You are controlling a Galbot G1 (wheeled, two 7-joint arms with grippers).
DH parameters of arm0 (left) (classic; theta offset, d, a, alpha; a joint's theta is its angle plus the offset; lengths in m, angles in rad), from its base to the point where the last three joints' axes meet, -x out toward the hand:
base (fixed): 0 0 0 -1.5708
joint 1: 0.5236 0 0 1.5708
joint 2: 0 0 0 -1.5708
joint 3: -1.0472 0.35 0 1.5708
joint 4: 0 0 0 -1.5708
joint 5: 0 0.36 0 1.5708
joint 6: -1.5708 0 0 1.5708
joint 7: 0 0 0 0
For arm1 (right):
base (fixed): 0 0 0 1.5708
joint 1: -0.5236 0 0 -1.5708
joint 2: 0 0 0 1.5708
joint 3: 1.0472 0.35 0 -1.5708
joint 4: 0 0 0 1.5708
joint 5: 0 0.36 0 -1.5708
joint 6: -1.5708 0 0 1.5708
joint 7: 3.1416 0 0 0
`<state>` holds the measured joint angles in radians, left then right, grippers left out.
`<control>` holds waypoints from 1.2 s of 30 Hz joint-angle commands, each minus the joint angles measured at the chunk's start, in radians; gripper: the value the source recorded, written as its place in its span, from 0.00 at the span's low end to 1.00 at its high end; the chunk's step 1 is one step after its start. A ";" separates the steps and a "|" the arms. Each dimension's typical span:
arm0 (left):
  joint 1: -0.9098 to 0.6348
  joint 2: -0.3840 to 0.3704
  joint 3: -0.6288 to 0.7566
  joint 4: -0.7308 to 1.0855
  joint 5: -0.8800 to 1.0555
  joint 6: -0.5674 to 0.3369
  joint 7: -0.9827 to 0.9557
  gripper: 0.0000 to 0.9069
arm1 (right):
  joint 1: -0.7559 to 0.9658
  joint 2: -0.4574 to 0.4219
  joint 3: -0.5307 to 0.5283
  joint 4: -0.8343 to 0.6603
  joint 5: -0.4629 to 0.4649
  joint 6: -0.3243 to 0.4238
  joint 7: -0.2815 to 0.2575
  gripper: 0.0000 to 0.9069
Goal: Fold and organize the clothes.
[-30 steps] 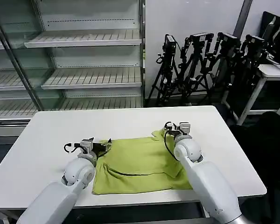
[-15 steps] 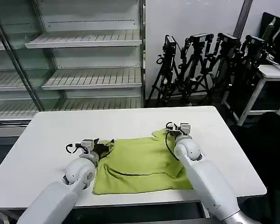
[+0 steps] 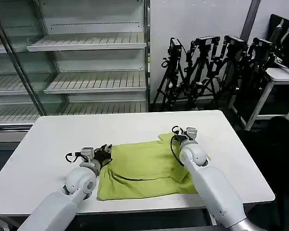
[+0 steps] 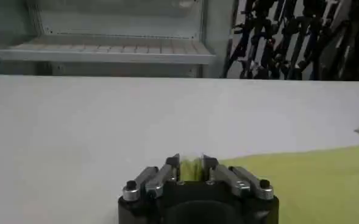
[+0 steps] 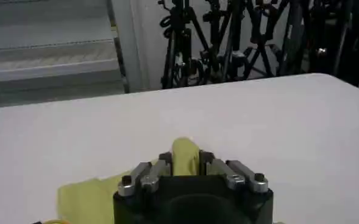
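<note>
soft thin lime shirt [image 3: 144,167] lying creased and part-folded on smooth white table [image 3: 53,139], long axis across the table, left gripper [image 3: 106,153] pinching its left edge, right gripper [image 3: 176,136] clamped on a bunched fold at its far right corner

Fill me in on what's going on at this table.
A two-armed robot is folding a lime-green shirt on a white table. The left gripper is shut on the shirt's far left corner, and the right gripper is shut on the fabric at its far right corner. The shirt lies mostly flat, partly folded, near the table's front edge.
</note>
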<state>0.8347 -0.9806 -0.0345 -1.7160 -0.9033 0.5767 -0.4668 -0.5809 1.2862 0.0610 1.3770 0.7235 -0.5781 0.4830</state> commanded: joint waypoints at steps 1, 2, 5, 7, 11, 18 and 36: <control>0.015 -0.003 -0.014 -0.008 0.001 0.003 0.005 0.06 | -0.004 0.001 0.000 0.006 0.006 -0.002 -0.009 0.00; 0.016 -0.003 -0.016 -0.012 0.022 0.002 0.009 0.06 | -0.006 0.000 0.002 0.015 0.001 -0.001 -0.013 0.00; 0.017 0.001 -0.024 -0.042 0.041 0.001 0.014 0.06 | -0.014 -0.005 0.009 0.051 -0.037 0.003 -0.037 0.00; 0.016 0.005 -0.029 -0.060 0.040 0.000 0.014 0.04 | -0.025 -0.013 0.014 0.090 -0.047 0.023 -0.041 0.00; 0.012 0.013 -0.038 -0.092 0.040 0.000 0.018 0.04 | -0.053 -0.035 0.022 0.164 -0.131 0.073 -0.059 0.00; 0.018 0.025 -0.058 -0.114 0.037 -0.002 0.035 0.04 | -0.110 -0.051 0.060 0.280 -0.160 0.096 -0.055 0.00; 0.187 0.084 -0.113 -0.326 0.099 -0.009 0.061 0.04 | -0.285 -0.147 0.147 0.510 -0.221 0.078 -0.119 0.00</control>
<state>0.9301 -0.9104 -0.1352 -1.9425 -0.8439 0.5697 -0.4124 -0.7919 1.1682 0.1783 1.7802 0.5216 -0.5042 0.3764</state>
